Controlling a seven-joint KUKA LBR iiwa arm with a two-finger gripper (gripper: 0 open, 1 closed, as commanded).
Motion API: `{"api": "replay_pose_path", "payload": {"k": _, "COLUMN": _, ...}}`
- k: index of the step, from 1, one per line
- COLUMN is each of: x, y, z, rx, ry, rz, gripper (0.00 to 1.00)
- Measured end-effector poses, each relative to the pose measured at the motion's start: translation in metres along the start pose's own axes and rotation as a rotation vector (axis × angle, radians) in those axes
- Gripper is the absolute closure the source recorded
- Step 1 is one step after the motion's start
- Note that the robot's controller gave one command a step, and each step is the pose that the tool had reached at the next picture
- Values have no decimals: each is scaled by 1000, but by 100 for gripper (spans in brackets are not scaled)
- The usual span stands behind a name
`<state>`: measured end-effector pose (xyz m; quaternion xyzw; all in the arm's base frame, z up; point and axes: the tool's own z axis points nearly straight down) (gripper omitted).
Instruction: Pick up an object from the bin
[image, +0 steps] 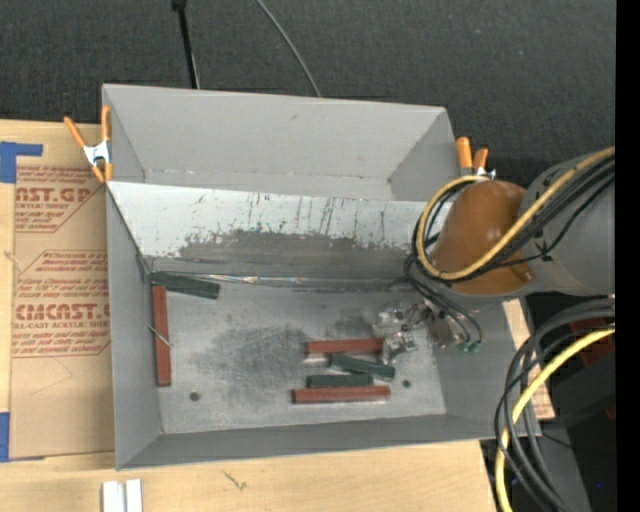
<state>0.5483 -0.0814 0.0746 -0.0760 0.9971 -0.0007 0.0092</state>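
Currently | gripper (398, 335): parted or closed, cannot tell | red-brown stick (343, 347) just left of gripper, dark green stick (362, 367) beside it | likely light, stiff, smooth; pinch across its narrow width

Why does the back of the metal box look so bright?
Camera view: the grey metal bin's sloped back wall catches the light and looks palest; its streaked floor is duller; no harsh glare on the red-brown and dark green sticks.
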Motion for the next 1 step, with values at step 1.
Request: {"api": "replay_pose_path", "payload": {"k": 1, "x": -42, "y": 32, "z": -181, "rx": 0, "ry": 7, "rz": 14, "gripper": 100}}
